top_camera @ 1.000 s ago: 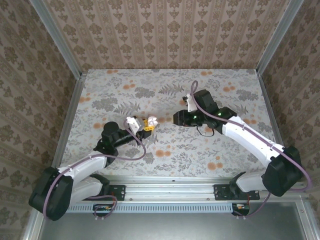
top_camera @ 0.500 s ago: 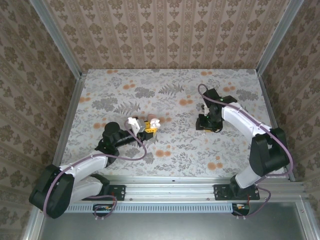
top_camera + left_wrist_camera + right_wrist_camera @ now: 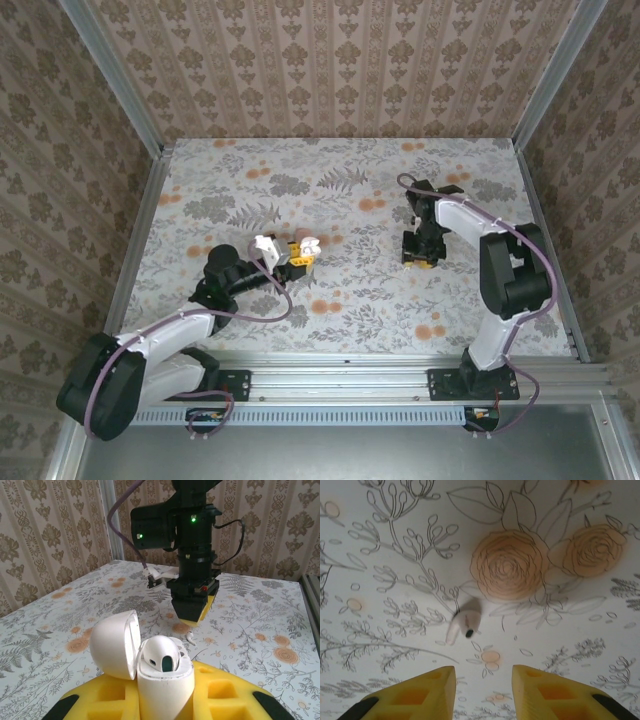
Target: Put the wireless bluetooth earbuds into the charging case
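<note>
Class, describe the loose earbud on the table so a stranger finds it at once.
On the right half of the floral table, look under the right gripper. The earbud lies beside an orange printed rose: tiny, white, stemmed, with a dark spot, the only solid thing among flat print.

Charging case (image 3: 165, 682) glossy plastic; fingers (image 3: 415, 692) matt yellow.

In the left wrist view the charging case (image 3: 165, 680) is sitting between the left claw's (image 3: 165, 695) yellow pads (image 3: 100, 700), its base running off at six o'clock; the seated earbud (image 3: 162, 655) is showing just its top. The right claw's (image 3: 484, 690) fingers (image 3: 415, 692) are being cropped at six o'clock too.
</note>
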{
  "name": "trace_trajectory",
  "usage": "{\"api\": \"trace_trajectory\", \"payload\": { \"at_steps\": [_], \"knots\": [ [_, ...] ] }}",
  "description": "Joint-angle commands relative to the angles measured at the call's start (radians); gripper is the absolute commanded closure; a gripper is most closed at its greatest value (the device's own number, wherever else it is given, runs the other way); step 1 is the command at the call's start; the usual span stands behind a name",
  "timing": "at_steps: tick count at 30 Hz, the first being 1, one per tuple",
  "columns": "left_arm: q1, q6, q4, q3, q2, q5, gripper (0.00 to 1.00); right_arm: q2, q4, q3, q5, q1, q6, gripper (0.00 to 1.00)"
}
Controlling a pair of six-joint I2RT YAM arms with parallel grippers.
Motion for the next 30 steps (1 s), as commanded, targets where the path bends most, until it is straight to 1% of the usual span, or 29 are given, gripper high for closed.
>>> {"api": "trace_trajectory", "payload": {
  "at_steps": [1,14,25,30],
  "knots": [
    [-0.007,0.016,-0.015,0.003,-0.024,0.001,0.91,0.038,0.007,0.036,-0.02,-0.002,0.028,0.65],
    [-0.007,0.026,-0.023,0.007,-0.021,-0.008,0.91,0.118,0.038,0.042,-0.06,-0.002,0.028,0.67],
    [-0.007,0.028,-0.027,0.016,-0.014,-0.008,0.91,0.129,0.064,0.03,-0.064,-0.002,0.028,0.79],
    [-0.007,0.028,-0.032,0.02,-0.008,-0.008,0.91,0.105,0.081,0.019,-0.056,-0.002,0.023,0.81]
  ]
}}
